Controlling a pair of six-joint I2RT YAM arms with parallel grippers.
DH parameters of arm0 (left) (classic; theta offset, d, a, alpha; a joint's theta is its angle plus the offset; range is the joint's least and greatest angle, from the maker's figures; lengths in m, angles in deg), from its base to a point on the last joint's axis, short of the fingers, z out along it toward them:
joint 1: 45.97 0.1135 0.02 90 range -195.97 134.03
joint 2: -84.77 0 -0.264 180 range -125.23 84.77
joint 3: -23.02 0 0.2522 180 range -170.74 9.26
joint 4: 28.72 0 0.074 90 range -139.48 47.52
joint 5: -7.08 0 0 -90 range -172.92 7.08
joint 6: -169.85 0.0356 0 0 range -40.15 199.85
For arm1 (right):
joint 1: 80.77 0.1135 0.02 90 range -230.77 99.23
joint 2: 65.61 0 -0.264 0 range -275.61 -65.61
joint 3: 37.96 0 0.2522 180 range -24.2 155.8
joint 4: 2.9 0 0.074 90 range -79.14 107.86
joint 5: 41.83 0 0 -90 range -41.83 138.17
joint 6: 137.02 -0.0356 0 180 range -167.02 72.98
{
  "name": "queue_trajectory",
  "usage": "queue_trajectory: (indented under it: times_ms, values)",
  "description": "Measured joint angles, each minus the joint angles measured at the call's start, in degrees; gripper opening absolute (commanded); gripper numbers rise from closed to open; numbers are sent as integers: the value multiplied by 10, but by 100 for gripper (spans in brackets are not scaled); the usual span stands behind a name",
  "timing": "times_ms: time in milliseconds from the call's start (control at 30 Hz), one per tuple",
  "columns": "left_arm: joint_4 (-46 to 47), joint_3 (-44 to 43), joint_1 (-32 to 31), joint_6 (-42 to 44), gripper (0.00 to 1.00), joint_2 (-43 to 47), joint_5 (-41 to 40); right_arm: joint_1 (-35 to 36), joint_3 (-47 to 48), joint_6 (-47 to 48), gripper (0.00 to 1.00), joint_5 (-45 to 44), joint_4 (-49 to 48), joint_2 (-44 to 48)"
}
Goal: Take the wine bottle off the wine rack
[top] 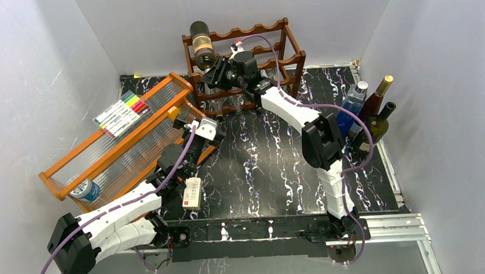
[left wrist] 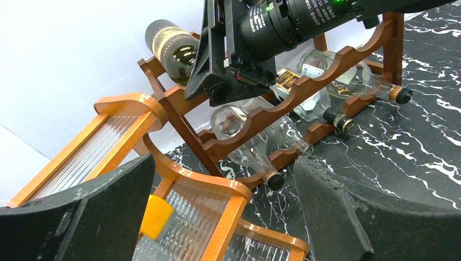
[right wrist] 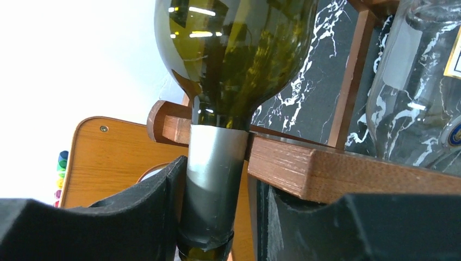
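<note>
The wine bottle [top: 201, 44] [left wrist: 173, 46] is dark green and lies on the top tier of the brown wooden wine rack [top: 267, 32] [left wrist: 326, 70], at its left end. My right gripper [top: 216, 71] [right wrist: 217, 190] reaches to the bottle's foil-wrapped neck in front of the rail [right wrist: 326, 168]. Its jaws straddle the neck: the left pad [right wrist: 157, 206] touches it and a thin gap shows at the right pad [right wrist: 282, 217]. My left gripper [top: 206, 127] [left wrist: 225, 206] is wide open and empty, over the corner of the orange tray.
Clear bottles [left wrist: 255, 136] fill the rack's lower tiers. The orange-framed ribbed tray [top: 107, 154] lies at the left with markers [top: 122, 112], a tape roll [top: 83, 190] and a yellow block [left wrist: 156, 216]. Three bottles [top: 373, 108] stand at the right wall. A white box [top: 192, 192] lies near the left arm.
</note>
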Motion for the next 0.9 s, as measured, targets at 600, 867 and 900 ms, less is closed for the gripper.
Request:
queue_trajectory:
  times_ms: [600,867,900]
  values:
    - [-6,-1,0,-2,98,0,5,-2,-43,-41,2,5,-91,1]
    - [-10,-2,0,-2,98,0,9,-20,-93,-89,0,23,-151,25]
    - [-10,-2,0,-3,98,0,10,-21,-97,-92,0,24,-155,28]
